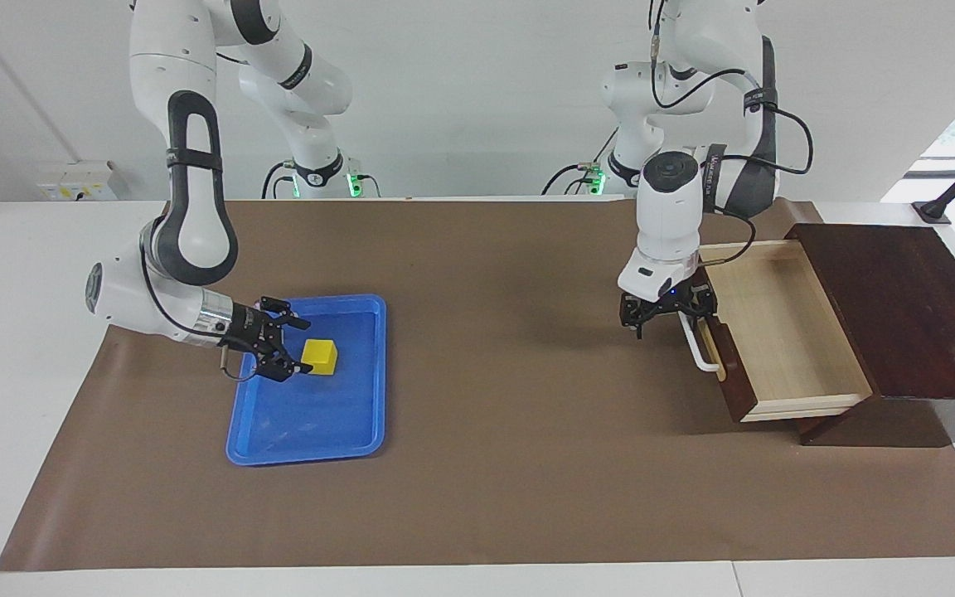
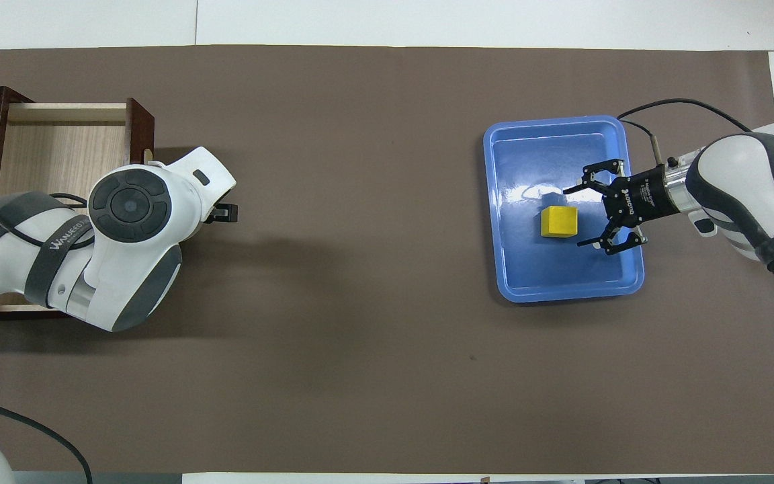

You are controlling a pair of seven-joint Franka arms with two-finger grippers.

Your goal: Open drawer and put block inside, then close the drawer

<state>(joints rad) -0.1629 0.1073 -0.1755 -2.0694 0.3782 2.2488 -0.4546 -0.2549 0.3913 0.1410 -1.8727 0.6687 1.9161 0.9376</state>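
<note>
The yellow block (image 1: 321, 356) lies in the blue tray (image 1: 312, 414) toward the right arm's end of the table. My right gripper (image 1: 302, 348) is open and low in the tray, its fingertips at either side of the block's edge; I cannot tell if they touch. The overhead view shows the same block (image 2: 558, 222), tray (image 2: 562, 275) and right gripper (image 2: 575, 217). The drawer (image 1: 784, 332) is pulled open and its pale inside is empty. My left gripper (image 1: 671, 322) is open by the drawer's white handle (image 1: 700, 352). In the overhead view the left arm hides most of the drawer (image 2: 58, 154).
The dark brown box (image 1: 900, 307) stands at the left arm's end of the table. A brown mat (image 1: 486, 414) covers the table between the tray and the drawer.
</note>
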